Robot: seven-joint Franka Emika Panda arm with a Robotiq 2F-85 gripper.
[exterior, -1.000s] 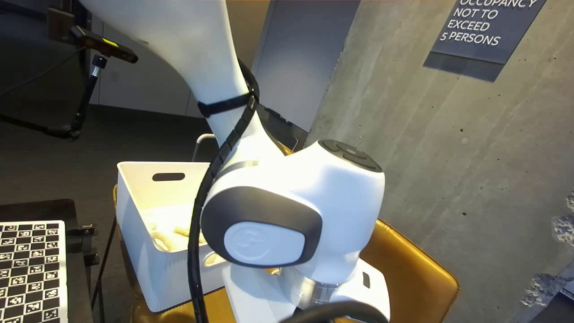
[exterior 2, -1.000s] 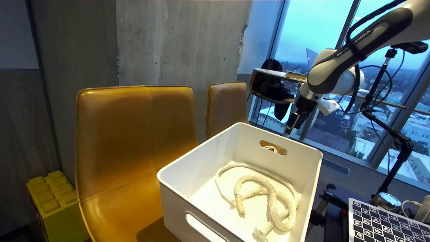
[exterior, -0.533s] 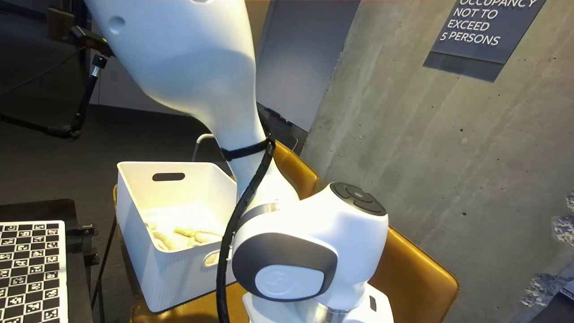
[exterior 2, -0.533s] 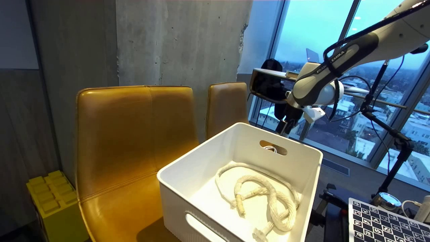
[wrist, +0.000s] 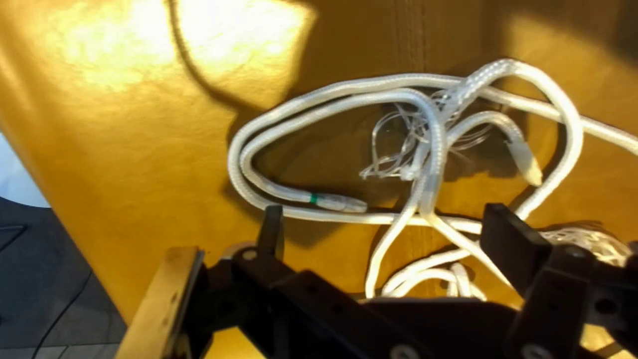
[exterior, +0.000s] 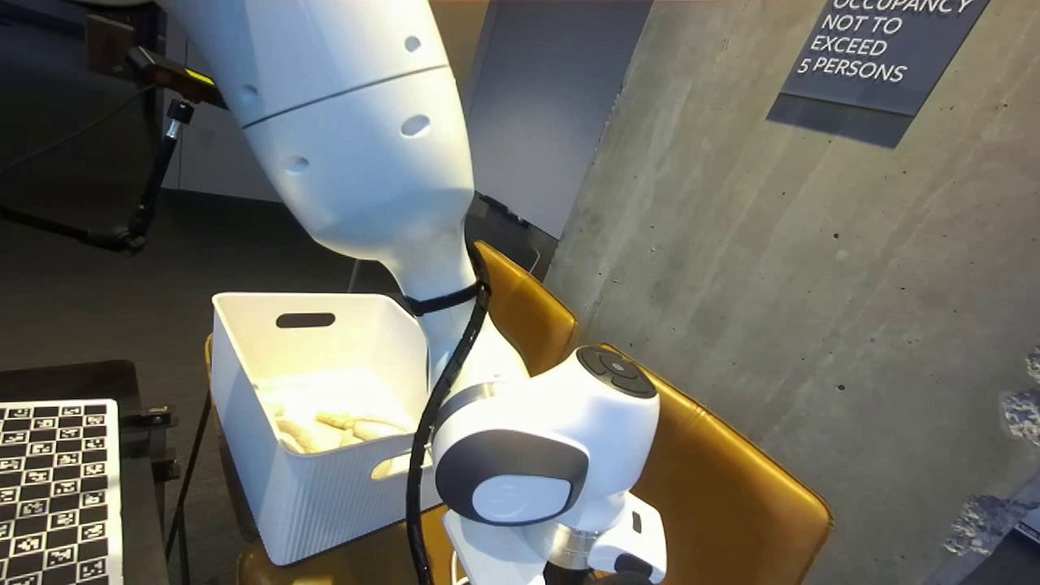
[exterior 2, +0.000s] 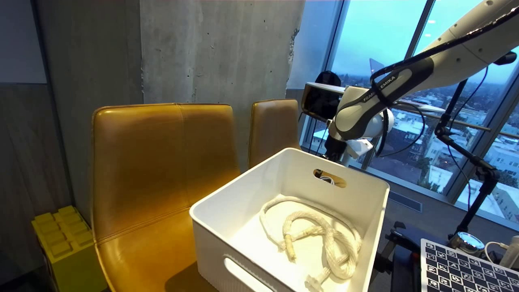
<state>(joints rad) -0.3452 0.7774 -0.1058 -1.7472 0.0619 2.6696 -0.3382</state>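
A tan leather surface (wrist: 124, 149) carries a loose tangle of white rope (wrist: 438, 144). The gripper (wrist: 384, 214) gapes wide above, rope visible in its gap. In both exterior views a bin (exterior 2: 308, 190) stands near the arm (exterior 2: 446, 67), thick cord (exterior 2: 331, 243) coiled inside.

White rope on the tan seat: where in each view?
Wrist view: the white rope loops across middle and right.
In an exterior view: probably the white strands through the bin's far handle hole.
In an exterior view: perhaps the white sliver at the bottom edge.
Shared landmark: the tan leather seating.
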